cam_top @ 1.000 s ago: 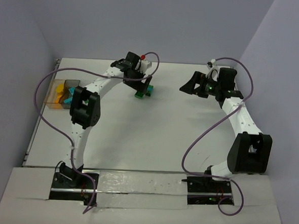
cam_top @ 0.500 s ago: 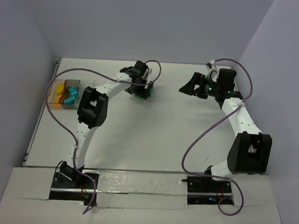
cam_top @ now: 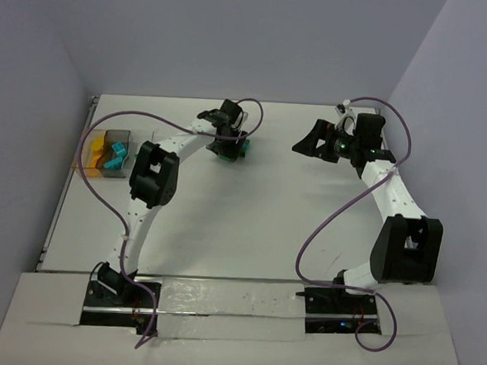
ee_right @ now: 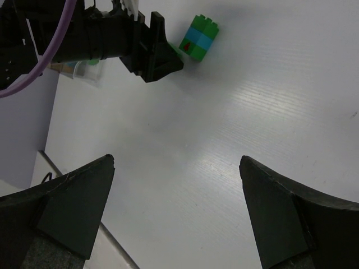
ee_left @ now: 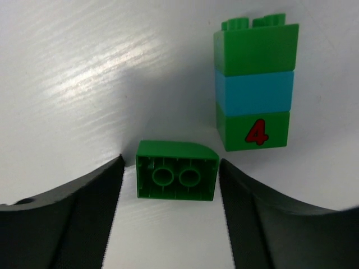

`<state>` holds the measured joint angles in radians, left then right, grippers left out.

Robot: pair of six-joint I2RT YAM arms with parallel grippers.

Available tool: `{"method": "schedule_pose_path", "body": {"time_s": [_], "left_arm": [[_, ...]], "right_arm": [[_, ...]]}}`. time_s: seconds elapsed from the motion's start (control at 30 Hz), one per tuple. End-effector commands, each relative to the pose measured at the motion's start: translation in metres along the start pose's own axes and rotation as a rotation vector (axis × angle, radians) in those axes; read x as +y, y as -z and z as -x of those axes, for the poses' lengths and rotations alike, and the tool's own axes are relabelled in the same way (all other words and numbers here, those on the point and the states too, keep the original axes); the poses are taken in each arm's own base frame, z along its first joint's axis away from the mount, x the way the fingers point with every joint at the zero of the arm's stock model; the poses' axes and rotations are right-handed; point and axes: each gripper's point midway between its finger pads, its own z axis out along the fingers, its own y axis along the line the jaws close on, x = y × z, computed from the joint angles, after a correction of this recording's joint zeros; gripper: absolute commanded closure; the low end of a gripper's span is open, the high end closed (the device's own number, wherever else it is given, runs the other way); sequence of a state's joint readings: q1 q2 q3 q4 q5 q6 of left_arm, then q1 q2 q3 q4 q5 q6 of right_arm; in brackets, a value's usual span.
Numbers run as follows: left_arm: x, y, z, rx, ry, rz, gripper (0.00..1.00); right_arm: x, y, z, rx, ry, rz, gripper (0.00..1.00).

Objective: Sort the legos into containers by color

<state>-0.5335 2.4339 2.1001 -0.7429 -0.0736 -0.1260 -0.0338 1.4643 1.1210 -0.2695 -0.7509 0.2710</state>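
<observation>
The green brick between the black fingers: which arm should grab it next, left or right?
Left. The left gripper straddles the green brick, one finger on each side. The right gripper hangs open, well away from it.

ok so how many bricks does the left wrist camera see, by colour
green: 3 (curved brick, stack's top brick, stack's bottom brick with a red 4)
cyan: 1 (stack's middle brick)
total: 4
</observation>
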Motion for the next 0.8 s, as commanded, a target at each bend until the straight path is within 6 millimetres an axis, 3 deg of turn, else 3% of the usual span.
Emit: {"method": "schedule_pose_path", "body": {"time_s": [0.0, 0.2, 0.4, 0.57, 0.6, 0.67, 0.77], "left_arm": [[-0.007, -0.003, 0.016, -0.042, 0.013, -0.029, 0.32], [-0.007, 0.000, 0.010, -0.022, 0.009, -0.030, 0.44], [-0.003, 0.029, -0.002, -0.015, -0.002, -0.027, 0.66], [0.000, 0.072, 0.005, -0.053, -0.033, -0.042, 0.80], [0.004, 0.097, 0.012, -0.091, -0.034, -0.046, 0.81], [0.006, 0.115, 0.009, -0.100, -0.044, -0.069, 0.82], [0.027, 0.166, 0.019, -0.187, -0.031, -0.086, 0.84]], "right_arm": [[0.011, 0.010, 0.015, -0.053, 0.052, 0.024, 0.00], [0.011, 0.010, 0.015, -0.052, 0.058, 0.025, 0.00], [0.011, 0.009, 0.017, -0.054, 0.055, 0.029, 0.00], [0.016, 0.010, 0.019, -0.059, 0.053, 0.045, 0.00], [0.017, 0.011, 0.019, -0.061, 0.054, 0.049, 0.00], [0.019, 0.011, 0.019, -0.065, 0.056, 0.053, 0.00], [0.021, 0.011, 0.018, -0.062, 0.057, 0.058, 0.00]]}}
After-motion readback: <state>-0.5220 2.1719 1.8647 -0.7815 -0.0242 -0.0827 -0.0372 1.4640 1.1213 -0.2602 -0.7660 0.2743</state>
